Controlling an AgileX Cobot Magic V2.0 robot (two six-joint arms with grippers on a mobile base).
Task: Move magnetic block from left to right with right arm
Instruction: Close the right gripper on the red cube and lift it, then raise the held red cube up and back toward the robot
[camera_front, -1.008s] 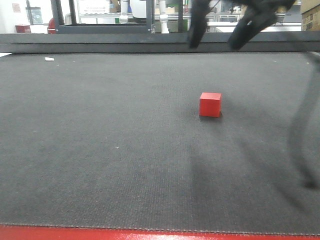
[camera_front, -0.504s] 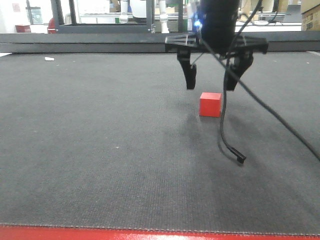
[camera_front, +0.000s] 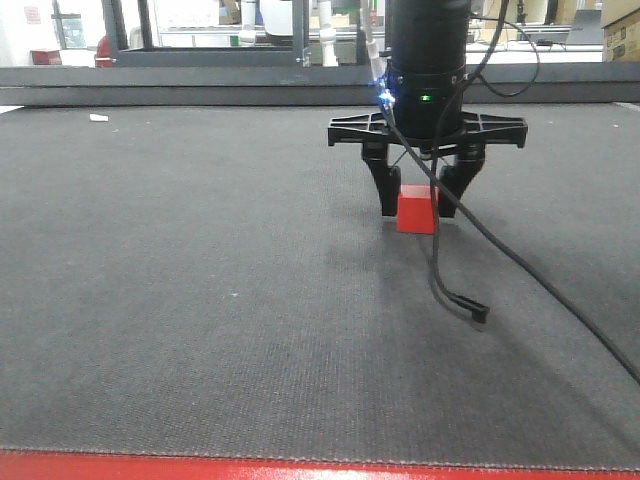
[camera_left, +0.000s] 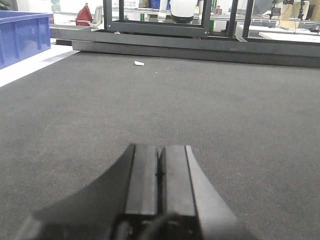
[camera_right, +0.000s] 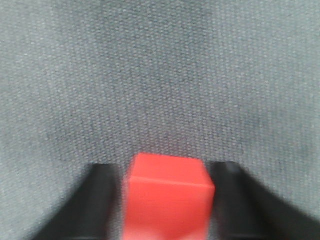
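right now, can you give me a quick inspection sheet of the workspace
surface: dark grey mat, flat, with a red strip along its near edge.
job's things: magnetic block sits on the mat between the fingers of the right gripper.
clutter: one small white scrap far left on the mat.
grippers: right gripper low over the block, a finger on each side, contact cannot be told; left gripper shut, nothing between its fingers.
cables: black cable hangs from the right arm, loose end resting on the mat.
surroundings: metal frame behind the mat, blue bin, cardboard boxes.
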